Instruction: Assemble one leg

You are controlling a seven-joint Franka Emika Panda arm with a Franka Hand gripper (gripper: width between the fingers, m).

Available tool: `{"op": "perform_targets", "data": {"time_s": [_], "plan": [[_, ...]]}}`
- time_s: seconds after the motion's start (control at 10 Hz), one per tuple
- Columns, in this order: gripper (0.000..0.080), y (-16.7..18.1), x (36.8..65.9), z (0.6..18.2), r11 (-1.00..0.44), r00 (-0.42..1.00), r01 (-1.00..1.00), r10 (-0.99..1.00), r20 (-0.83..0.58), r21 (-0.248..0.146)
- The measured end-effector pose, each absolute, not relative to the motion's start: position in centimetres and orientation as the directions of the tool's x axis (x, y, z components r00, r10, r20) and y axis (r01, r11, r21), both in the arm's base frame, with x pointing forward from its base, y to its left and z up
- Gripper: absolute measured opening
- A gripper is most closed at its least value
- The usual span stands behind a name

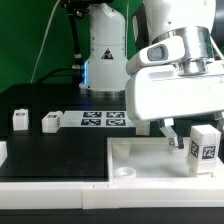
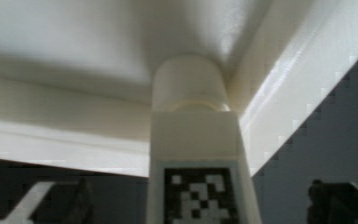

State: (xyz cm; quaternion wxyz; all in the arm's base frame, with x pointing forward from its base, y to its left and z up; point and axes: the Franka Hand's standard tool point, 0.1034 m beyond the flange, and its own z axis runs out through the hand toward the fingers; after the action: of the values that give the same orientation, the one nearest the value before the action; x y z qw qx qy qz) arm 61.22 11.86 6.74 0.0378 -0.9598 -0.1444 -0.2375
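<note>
The leg (image 1: 205, 148), a small white post with a black-and-white tag, stands upright at the corner of the white tabletop (image 1: 150, 160) on the exterior view's right. My gripper (image 1: 195, 140) is low over it, with one dark finger (image 1: 169, 134) beside the leg. In the wrist view the leg (image 2: 197, 130) runs down the middle, its rounded end against the tabletop's corner (image 2: 87, 90). My gripper (image 2: 190, 205) straddles it, open. Its dark fingers (image 2: 336, 200) stand on either side with a gap to the leg.
Two more white legs (image 1: 20, 120) (image 1: 50, 121) stand on the black table at the exterior view's left, and another sits at the left edge (image 1: 2, 150). The marker board (image 1: 103, 120) lies behind the tabletop. A round socket (image 1: 125, 172) shows in the tabletop's near corner.
</note>
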Motion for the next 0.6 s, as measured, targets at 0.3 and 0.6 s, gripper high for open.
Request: {"op": "perform_targets", "data": {"time_s": [0.3, 0.6], "plan": [[0.0648, 11.9, 61.2, 6.7, -0.955, 0.845, 0.295, 0.259, 0.467, -0.004], [0.0648, 12.0, 61.5, 8.4, -0.956, 0.852, 0.293, 0.256, 0.456, -0.011]]}}
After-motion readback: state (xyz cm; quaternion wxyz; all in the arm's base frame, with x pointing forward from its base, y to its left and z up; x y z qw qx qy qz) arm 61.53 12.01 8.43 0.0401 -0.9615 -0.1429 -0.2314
